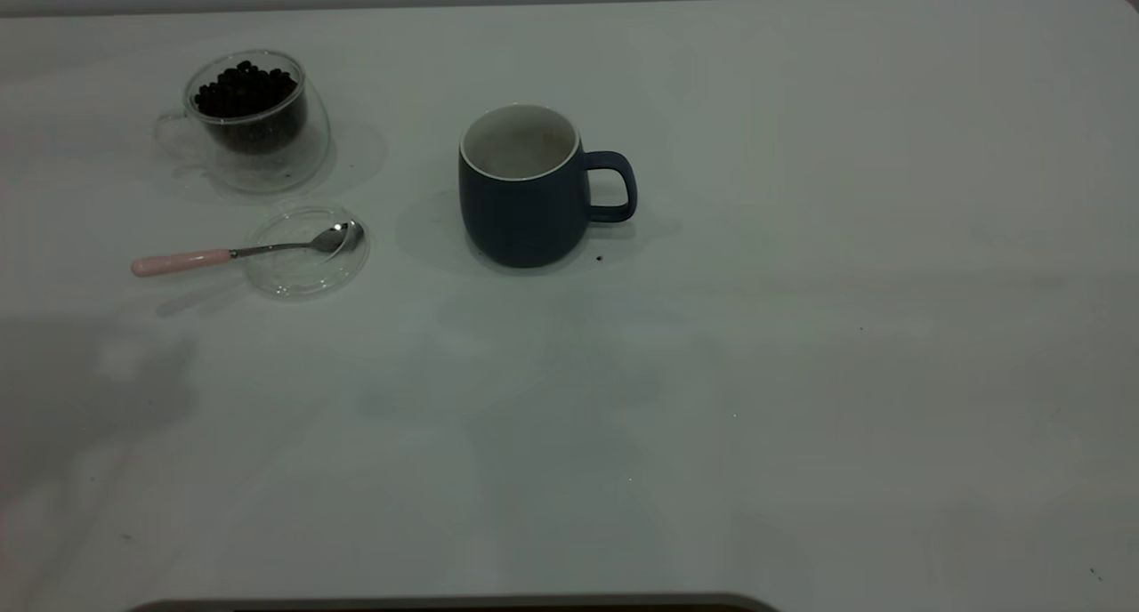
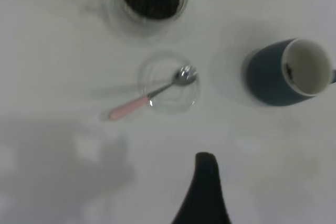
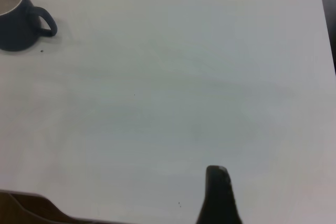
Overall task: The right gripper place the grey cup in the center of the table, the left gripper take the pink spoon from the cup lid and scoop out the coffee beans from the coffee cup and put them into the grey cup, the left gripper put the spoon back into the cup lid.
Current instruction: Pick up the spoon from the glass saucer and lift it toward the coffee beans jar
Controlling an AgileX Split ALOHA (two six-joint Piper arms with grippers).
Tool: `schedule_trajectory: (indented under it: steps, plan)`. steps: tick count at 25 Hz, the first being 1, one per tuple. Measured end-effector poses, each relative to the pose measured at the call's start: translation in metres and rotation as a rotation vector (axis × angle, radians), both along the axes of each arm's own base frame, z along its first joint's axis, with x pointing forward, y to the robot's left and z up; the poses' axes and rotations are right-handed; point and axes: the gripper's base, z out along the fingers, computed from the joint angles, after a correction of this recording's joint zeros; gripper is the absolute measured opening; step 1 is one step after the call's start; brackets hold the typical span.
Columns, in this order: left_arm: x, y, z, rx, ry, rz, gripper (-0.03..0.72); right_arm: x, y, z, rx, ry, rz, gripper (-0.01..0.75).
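While grey cup (image 1: 525, 198) stands near centre of table (image 1: 801, 372), spoon pickup judged next: left gripper (image 2: 206, 182) to descend onto pink spoon (image 1: 240, 253) resting across cup lid (image 1: 307, 252). Finger spread of either gripper: cannot tell. One coffee cup (image 1: 254, 123), one heap of coffee beans (image 1: 245, 87).

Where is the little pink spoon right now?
In the exterior view, the pink spoon lies at the table's left, its bowl in the cup lid, just before the coffee cup.
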Motion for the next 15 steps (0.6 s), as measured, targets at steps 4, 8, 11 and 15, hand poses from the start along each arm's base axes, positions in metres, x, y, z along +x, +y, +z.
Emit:
schedule_trajectory:
  steps: [4, 8, 11, 15]
  plan:
    - [0.036, 0.025, -0.052, -0.108, 0.126, 0.017, 0.714, 0.0, 0.0, 0.0, 0.0, 0.0, 0.0, 0.591]
    - [0.052, 0.057, -0.095, -0.27, 0.128, -0.027, 0.714, 0.0, 0.0, 0.0, 0.0, 0.0, 0.0, 0.591]
    - [0.057, 0.078, -0.118, -0.389, 0.068, -0.034, 0.714, 0.0, 0.0, 0.0, 0.0, 0.0, 0.0, 0.591]
    - [0.052, 0.101, -0.153, -0.487, 0.088, -0.004, 0.714, 0.0, 0.0, 0.0, 0.0, 0.0, 0.0, 0.591]
